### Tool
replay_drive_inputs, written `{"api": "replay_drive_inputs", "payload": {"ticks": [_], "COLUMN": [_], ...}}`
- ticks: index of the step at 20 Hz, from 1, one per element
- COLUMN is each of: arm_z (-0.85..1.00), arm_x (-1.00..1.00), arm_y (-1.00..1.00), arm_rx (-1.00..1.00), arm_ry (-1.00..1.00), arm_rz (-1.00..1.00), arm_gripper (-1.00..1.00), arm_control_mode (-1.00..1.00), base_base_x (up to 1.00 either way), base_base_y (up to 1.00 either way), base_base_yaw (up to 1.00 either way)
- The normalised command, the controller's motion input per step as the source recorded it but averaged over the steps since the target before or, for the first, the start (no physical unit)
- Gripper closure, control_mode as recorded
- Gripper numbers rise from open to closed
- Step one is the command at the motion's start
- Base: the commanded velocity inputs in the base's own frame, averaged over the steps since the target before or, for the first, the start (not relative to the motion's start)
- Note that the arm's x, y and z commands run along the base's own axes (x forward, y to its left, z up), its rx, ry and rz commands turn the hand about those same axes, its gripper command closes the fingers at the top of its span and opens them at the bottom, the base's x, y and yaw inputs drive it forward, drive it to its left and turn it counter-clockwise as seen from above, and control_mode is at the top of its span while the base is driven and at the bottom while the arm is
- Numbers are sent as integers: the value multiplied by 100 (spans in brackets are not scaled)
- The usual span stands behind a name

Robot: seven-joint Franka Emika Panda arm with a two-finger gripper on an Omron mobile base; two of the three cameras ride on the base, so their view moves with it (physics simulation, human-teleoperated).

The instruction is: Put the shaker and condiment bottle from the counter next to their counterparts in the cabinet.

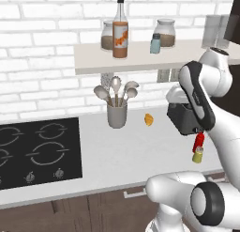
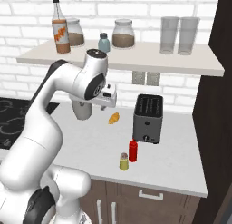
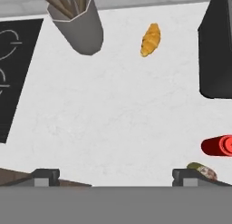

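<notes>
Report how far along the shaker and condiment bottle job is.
Done: nothing. The shaker and the condiment bottle both stand on the counter in front of the toaster.
In hand: the gripper is open and empty above the counter, with both items off to one side.
Left: move both onto the cabinet, beside the pale blue shaker and the glass bottle.

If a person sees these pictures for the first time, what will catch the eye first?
Probably the big white robot arm bending over the pale counter. Next, the small red bottle and the yellow shaker standing close together near the counter's front edge, before the dark toaster. A croissant lies further back.
</notes>
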Motion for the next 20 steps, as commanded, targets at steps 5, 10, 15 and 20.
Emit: {"api": "replay_drive_inputs", "payload": {"ticks": [5, 10, 15, 20], "arm_z": [0, 0, 0, -5], "arm_x": [-3, 0, 0, 0], "arm_y": [-23, -25, -23, -25], "arm_rx": [10, 7, 5, 3], "arm_ry": [-14, -16, -14, -11], "arm_rz": [16, 23, 23, 22], "arm_gripper": [-100, -100, -100, -100], "arm_control_mode": [-100, -100, -100, -100], "base_base_x": [0, 0, 0, 0], "base_base_y": [0, 0, 0, 0], "base_base_yaw": [0, 0, 0, 0]}}
